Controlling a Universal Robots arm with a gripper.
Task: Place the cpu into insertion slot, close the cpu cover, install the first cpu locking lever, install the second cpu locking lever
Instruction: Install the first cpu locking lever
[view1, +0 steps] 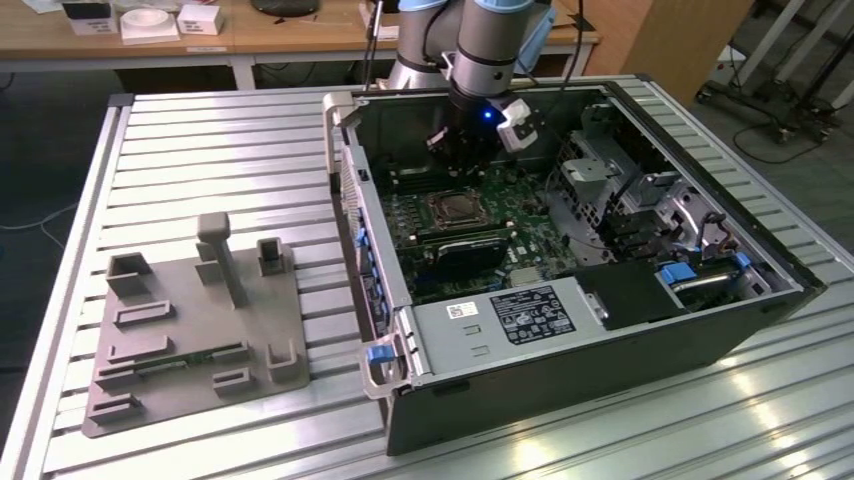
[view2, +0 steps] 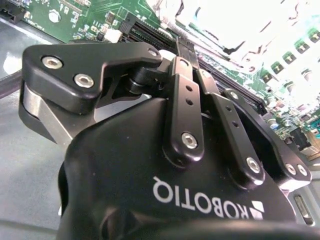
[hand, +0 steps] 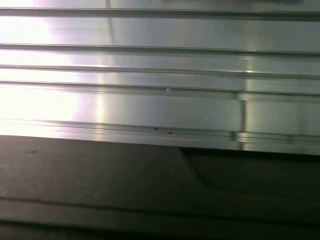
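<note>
One open computer case (view1: 747, 330) lies on its side on the slatted aluminium table (view1: 214, 130), and the arm reaches down into it from the far edge; the gripper (view1: 458, 160) hangs inside, near the case's far wall, above the green motherboard (view1: 527, 205). In the second wrist view the gripper's (view2: 186, 47) black fingers (view2: 184, 112) lie close together, their tips meeting over the board — nothing shows between them. Close ahead of the gripper in the exterior view sits the insertion slot (view1: 455, 209), a small square with a silvery rim; a dull grey square lies within it, though whether that is the cpu or the cpu cover lying flat I cannot tell. Around the slot the room is tight: black memory slots (view1: 454, 240) run just beside it, and drive cages (view1: 627, 190) crowd the exterior view's right. A white-labelled grey box (view1: 514, 318) fills the case's near end. Well apart, on the exterior view's left, a grey fixture plate (view1: 187, 340) with upright blocks rests on the table; open slats lie beyond it.
</note>
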